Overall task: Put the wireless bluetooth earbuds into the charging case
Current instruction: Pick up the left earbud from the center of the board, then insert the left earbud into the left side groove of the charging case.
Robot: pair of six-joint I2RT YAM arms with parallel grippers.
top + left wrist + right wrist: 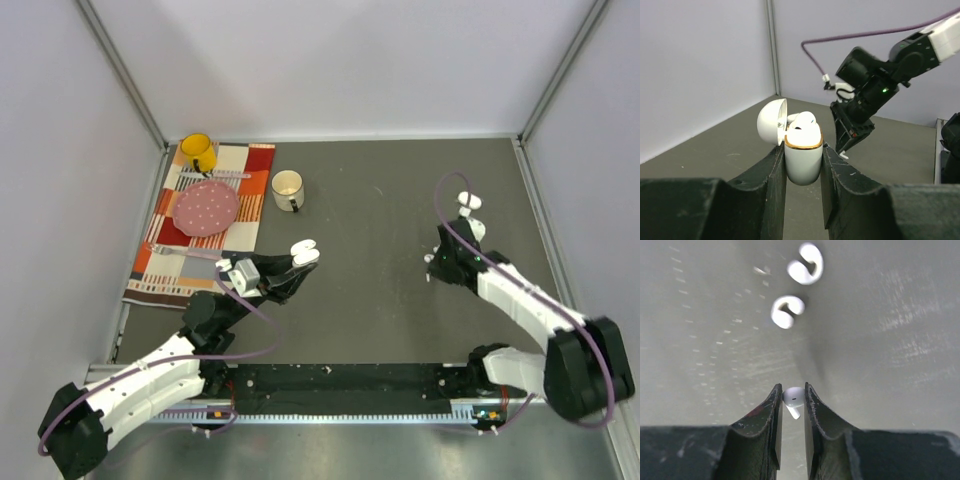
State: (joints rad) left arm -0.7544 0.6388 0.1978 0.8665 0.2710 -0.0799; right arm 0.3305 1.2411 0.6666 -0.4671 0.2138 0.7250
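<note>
My left gripper (288,268) is shut on the white charging case (304,250) with a gold rim and holds it above the table. In the left wrist view the case (802,160) sits between the fingers with its lid open to the left, and a white earbud (801,120) rests in it. My right gripper (792,390) is shut on another tiny white earbud (793,396), stem down, above the grey table. It stands right of the case (433,262) and shows in the left wrist view (845,147). Two more white earbuds (805,263) (786,311) lie on the table beyond it.
A striped cloth (165,250) lies at the back left with a pink plate (207,207) and a yellow mug (198,152) on it. A white mug (288,189) stands beside the cloth. White walls close in the table on three sides.
</note>
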